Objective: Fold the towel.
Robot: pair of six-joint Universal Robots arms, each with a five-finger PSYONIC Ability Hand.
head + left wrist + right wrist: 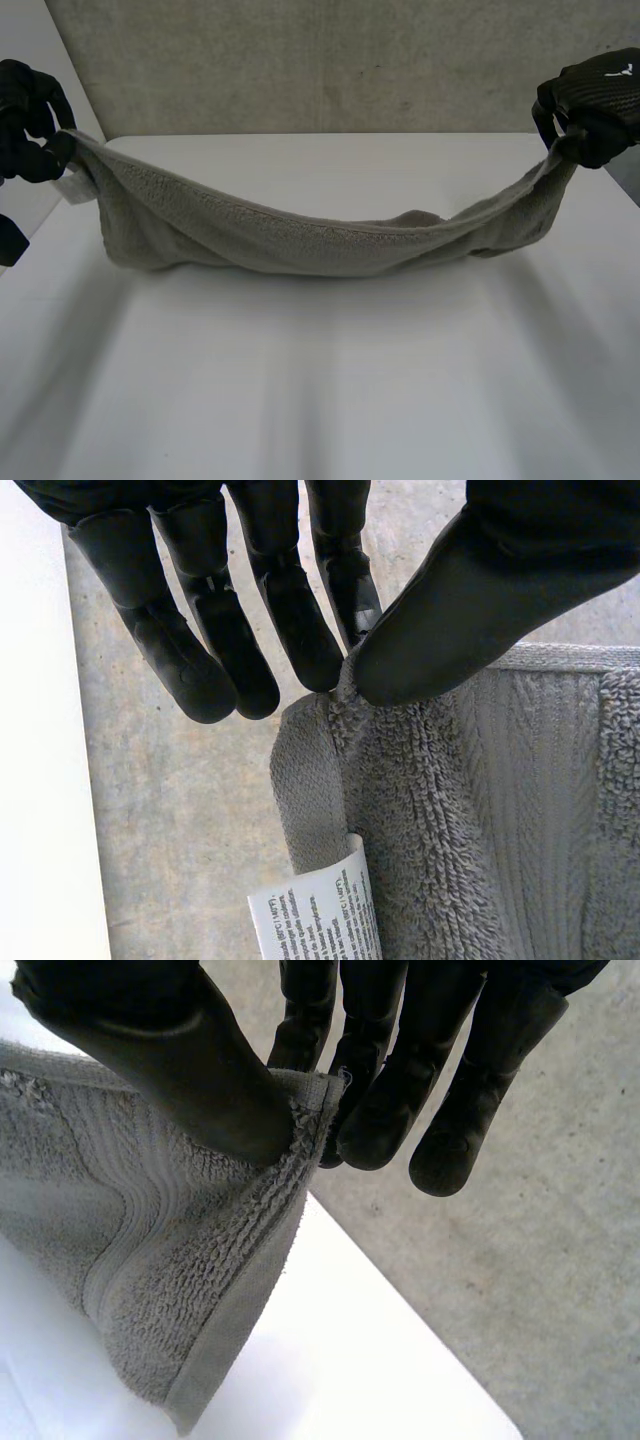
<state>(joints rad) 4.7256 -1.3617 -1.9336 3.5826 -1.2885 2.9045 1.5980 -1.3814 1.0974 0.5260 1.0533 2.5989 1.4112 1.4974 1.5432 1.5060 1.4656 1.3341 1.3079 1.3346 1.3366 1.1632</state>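
A grey towel (300, 240) hangs stretched between my two hands above the white table (320, 380), sagging in the middle but clear of the tabletop. My left hand (30, 120) pinches the towel's left corner (345, 710) between thumb (450, 620) and fingers (300, 630); a white care label (315, 915) hangs just below that corner. My right hand (590, 110) pinches the right corner (300, 1100) between thumb (200, 1070) and fingers (390, 1110). Both hands are raised at the far sides of the table.
A grey concrete wall (330, 60) rises behind the table's far edge. Grey floor (520, 1260) lies beyond the table's right corner.
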